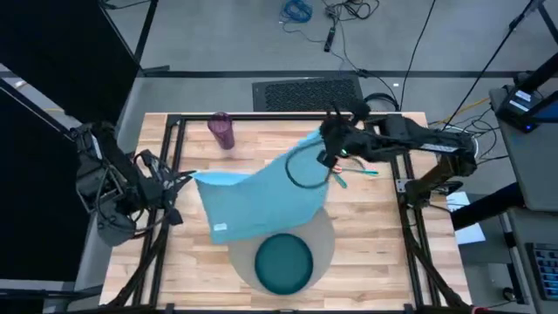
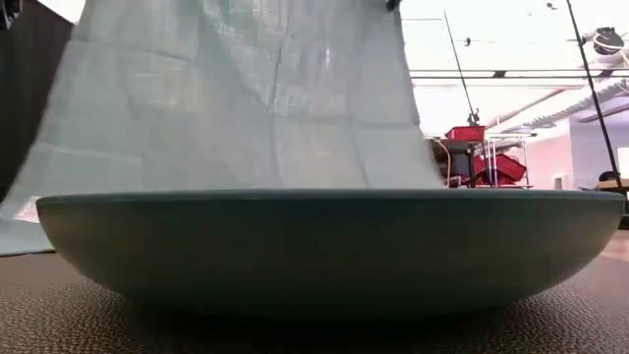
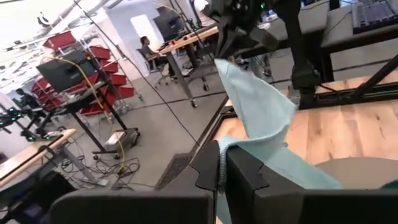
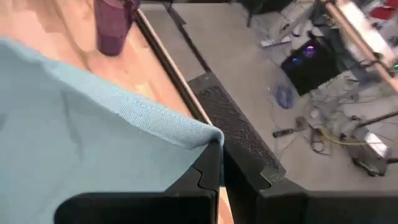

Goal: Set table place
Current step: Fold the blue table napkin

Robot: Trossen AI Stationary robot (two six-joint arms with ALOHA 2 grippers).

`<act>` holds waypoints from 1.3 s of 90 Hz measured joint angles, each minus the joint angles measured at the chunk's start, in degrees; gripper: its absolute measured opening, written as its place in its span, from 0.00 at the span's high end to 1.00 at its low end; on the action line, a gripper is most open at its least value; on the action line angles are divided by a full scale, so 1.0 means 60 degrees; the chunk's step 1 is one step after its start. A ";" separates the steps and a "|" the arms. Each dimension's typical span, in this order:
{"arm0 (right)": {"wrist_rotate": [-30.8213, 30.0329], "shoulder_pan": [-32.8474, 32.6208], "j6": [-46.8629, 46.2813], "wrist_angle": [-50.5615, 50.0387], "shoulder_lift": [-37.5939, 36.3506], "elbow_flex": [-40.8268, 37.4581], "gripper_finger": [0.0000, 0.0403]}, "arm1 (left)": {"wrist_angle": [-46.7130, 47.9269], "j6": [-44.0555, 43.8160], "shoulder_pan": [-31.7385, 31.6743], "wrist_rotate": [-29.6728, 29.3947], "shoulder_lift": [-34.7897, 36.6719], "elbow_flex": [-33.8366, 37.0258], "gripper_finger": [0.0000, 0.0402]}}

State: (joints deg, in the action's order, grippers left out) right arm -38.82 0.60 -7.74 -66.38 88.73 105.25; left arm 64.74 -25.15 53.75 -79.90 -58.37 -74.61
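Both grippers — left (image 1: 187,177) and right (image 1: 324,137) — pinch the napkin (image 1: 261,196), stretched left-to-right above the plate (image 1: 283,263), lower centre.

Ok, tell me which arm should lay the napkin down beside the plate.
Probably both: the left gripper and right gripper each pinch a corner of the napkin, stretched above the plate. The left sits lower.

A grey floor (image 1: 218,35) strewn with cables (image 1: 336,13) surrounds the work area, with a dark mat (image 1: 305,92) lying at its far edge, red bins (image 3: 93,59) on shelving, desks (image 3: 186,40) where a seated person (image 3: 149,50) works, and bright ceiling light overhead.
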 joint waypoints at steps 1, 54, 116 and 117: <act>0.0109 0.0064 0.0095 0.0186 -0.0001 -0.0074 1.00 | 0.0018 0.0000 -0.0017 0.0000 0.0000 0.0000 1.00; 0.2553 0.2378 0.2236 0.4355 -0.0004 -0.2373 1.00 | 0.1632 -0.1446 -0.0499 0.0415 -0.0063 0.0004 1.00; 0.4289 0.3240 0.2793 0.5712 0.0890 -0.2375 1.00 | 0.3164 -0.3426 -0.0596 0.0429 0.0146 0.0113 1.00; 0.4292 0.3219 0.2793 0.5670 0.0906 -0.2375 1.00 | 0.3166 -0.3464 -0.0596 0.0448 0.0146 0.0164 1.00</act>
State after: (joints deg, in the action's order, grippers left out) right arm -13.06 19.91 9.02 -32.36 94.17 91.00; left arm 83.74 -45.93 50.17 -77.21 -57.49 -73.63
